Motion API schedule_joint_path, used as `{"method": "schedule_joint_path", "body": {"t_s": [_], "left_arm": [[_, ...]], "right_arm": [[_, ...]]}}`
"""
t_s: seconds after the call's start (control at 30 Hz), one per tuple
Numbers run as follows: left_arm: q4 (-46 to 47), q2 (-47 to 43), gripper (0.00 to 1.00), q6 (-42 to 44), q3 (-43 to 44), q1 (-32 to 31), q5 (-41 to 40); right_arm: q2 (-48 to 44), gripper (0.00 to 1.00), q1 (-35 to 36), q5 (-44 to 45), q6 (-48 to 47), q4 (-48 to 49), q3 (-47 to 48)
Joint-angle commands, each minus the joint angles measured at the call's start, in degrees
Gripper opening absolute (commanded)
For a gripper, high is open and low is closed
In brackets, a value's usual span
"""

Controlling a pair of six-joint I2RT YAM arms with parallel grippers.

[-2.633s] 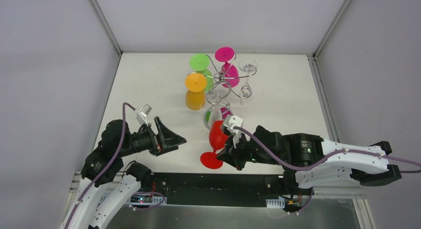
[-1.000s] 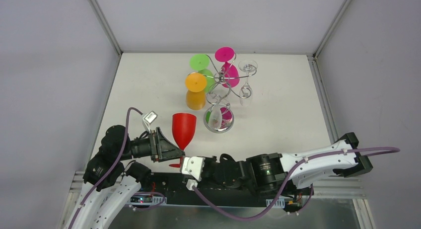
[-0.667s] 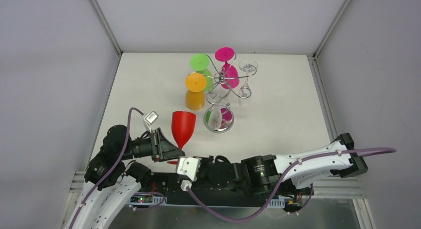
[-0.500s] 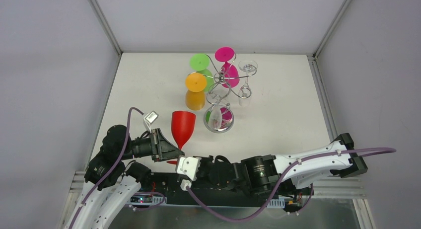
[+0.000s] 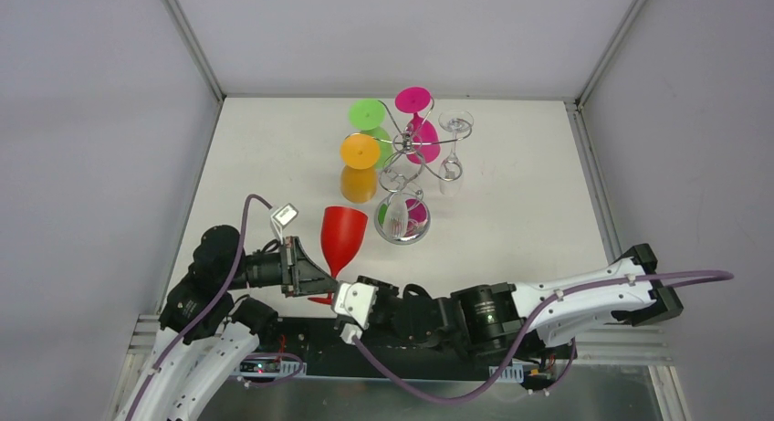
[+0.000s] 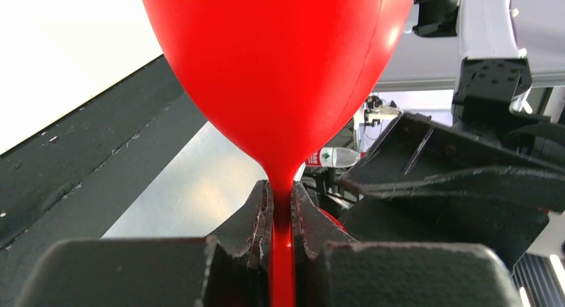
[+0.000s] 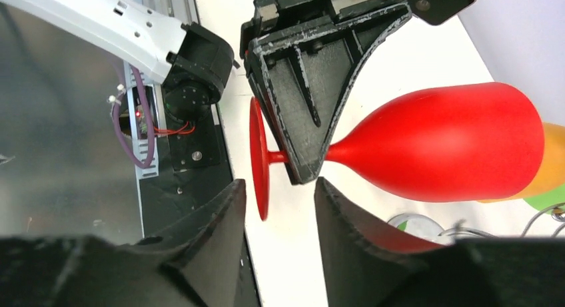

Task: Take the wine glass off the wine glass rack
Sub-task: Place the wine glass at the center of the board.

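Pinched tight on the thin stem of the red wine glass [image 6: 280,67], the left jaws press their two dark pads [image 6: 261,217] against it from either side, just under the bowl. The right jaws stand spread. Their fingers [image 7: 200,247] sit apart at the bottom of the right wrist view, with the glass's round foot just beyond the gap and touching neither one.

Seen from overhead, the white tabletop [image 5: 511,184] fills the middle. The right arm [image 5: 566,298] lies along its near edge, reaching across to the left. The left arm [image 5: 214,275] comes in from the near left corner, and the two wrists sit just beside each other at the glass.

Toward the far side stands the wine glass rack [image 5: 402,145], made of chrome wire with curled arms and a round mirrored base. Five glasses hang from it bowl down, feet up: an orange glass [image 5: 360,152], a green glass [image 5: 369,114], a magenta glass [image 5: 413,99] and two clear glasses [image 5: 455,121].

The red wine glass is off the rack and apart from it. It is close to the tabletop's near edge and to the left of the mirrored base. Its open rim points toward the far side and its foot toward the arm bases. The foot does not rest on the tabletop.
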Motion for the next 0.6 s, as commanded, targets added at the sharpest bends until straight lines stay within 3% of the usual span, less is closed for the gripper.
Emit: {"method": "schedule_joint_path", "body": {"t_s": [0.0,0.3,0.43,0.57], "left_arm": [[2.61,1.91,0.00,3.87,-0.14,0.38,4.67],[8.62,6.81,0.00,5.55,-3.74,-0.61,8.61],[12.89,9.27,0.00,5.25,-4.63,-4.05,7.41],[16.04,13.09,0.00,5.90,-4.65,-12.04,3.17]], "right_arm": [[-6.42,0.48,0.38,-1.90,4.85,-2.67,-0.72],[-15.17,0.55,-0.57,2.37,15.12,-11.96,-0.88],[-18.63,0.55,-9.15,-4.19,22.87,-16.28,-0.68],[-20.12,0.54,-16.81,-9.31,27.85,-18.29,-1.21]]}}
